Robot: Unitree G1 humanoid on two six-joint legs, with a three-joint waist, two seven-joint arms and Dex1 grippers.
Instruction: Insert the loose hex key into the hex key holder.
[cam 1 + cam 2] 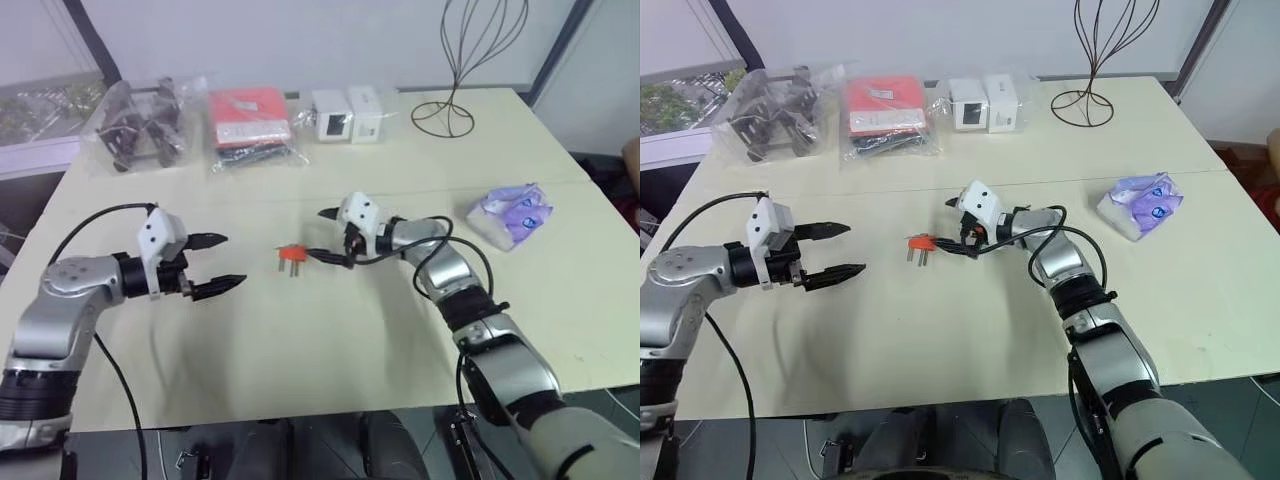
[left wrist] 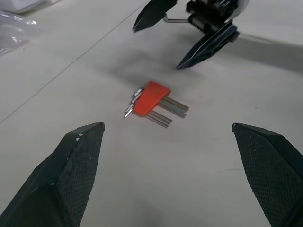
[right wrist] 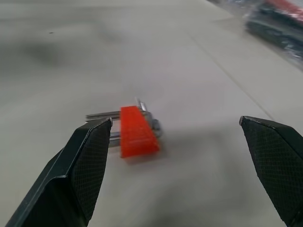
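Two black-fingered grippers are seen over the pale table (image 1: pixel 300 380), one on each side of the hex key holder (image 1: pixel 291 258). The left gripper (image 1: pixel 217 262) is held with its jaws spread wide and nothing between them, well apart from the holder. The right gripper (image 1: pixel 329 236) is just beside the holder, on its other side, and its jaws are also spread wide with nothing gripped. The holder is lying flat near the middle of the table, with bare table all around it. It is a small orange-red block, wider at one end, with a few short grey metal keys (image 2: pixel 163 113) sticking out of both ends. In the left wrist view a thin grey rod (image 2: pixel 176 20) is seen behind the right gripper; this may be the loose hex key, but that cannot be told for sure. To do this step well, the block should probably be closed on across its flat orange sides, not on the thin keys, so that it is not spun or pushed away. A slow, low reach is likely needed, because such a light block can be slid by a small bump.
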